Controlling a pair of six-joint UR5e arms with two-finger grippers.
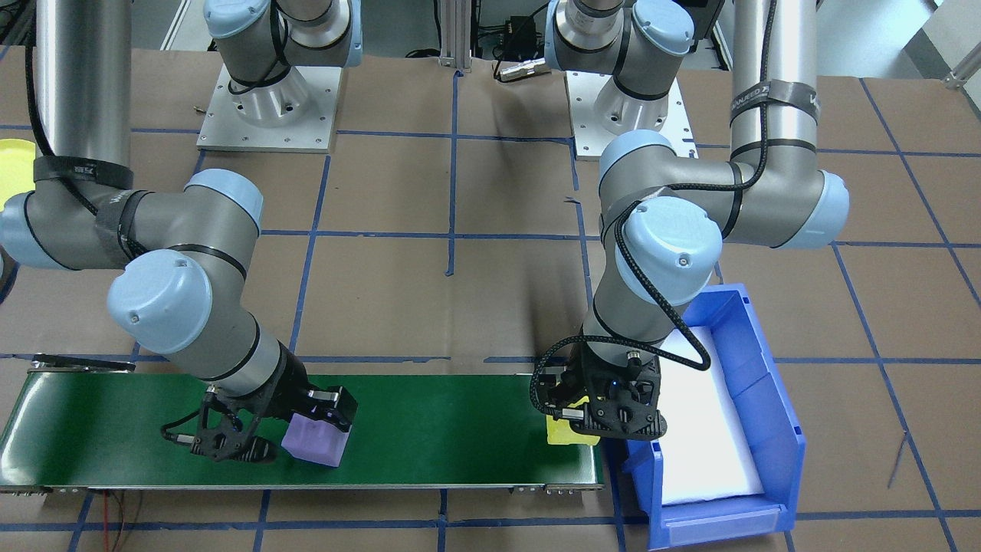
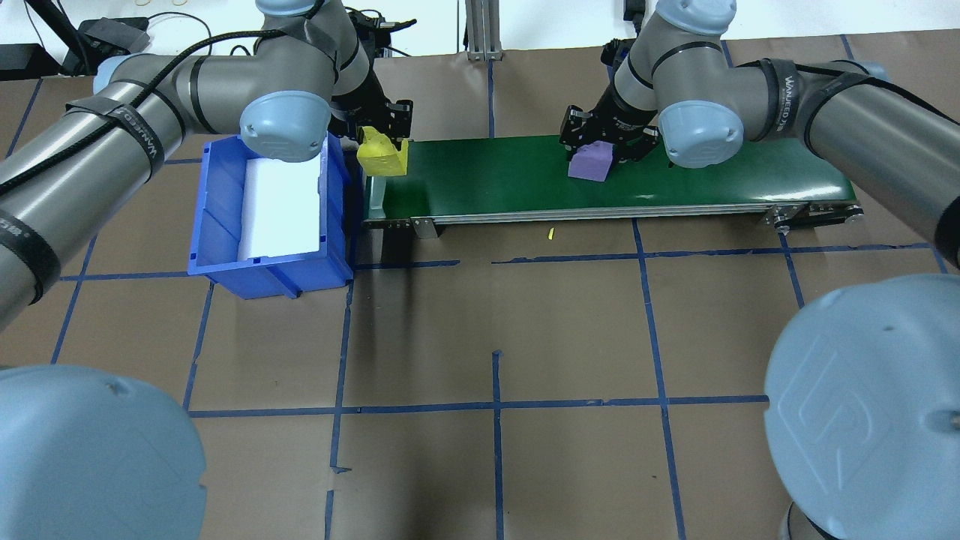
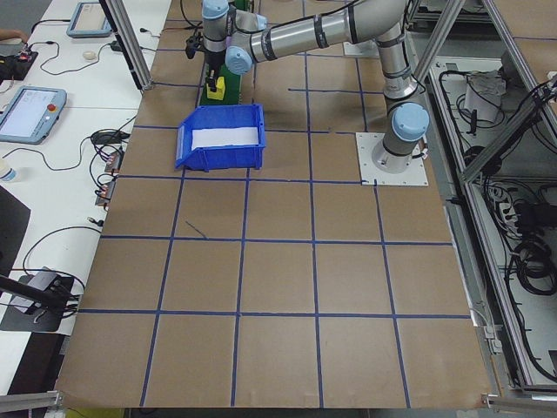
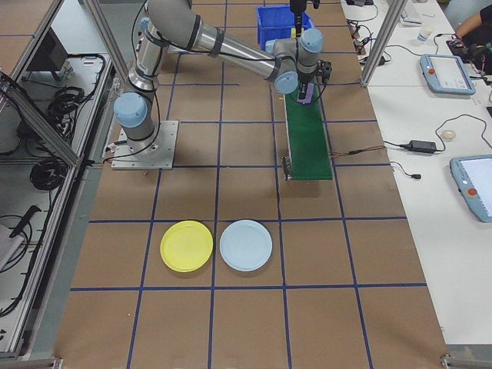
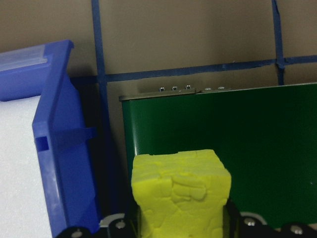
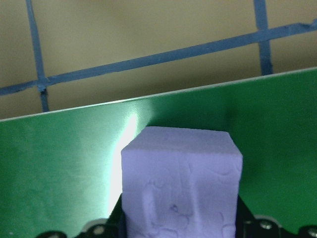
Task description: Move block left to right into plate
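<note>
Two blocks being pinched over the belt (image 2: 525, 176): yellow block (image 2: 382, 156) in left gripper (image 2: 384, 139), purple block (image 2: 590, 162) in right gripper (image 2: 604, 146). Sitting well beyond the belt's end, round yellow plate (image 4: 187, 245).

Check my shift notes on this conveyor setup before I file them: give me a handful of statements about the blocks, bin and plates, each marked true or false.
1. The left gripper holds a yellow block. True.
2. The purple block lies in the blue bin. False: it sits between the right gripper's fingers on the green belt.
3. The yellow plate holds a block. False: it holds nothing.
4. A light blue plate lies beside the yellow plate. True.
5. The blue bin stands at the belt's end near the left gripper. True.
</note>
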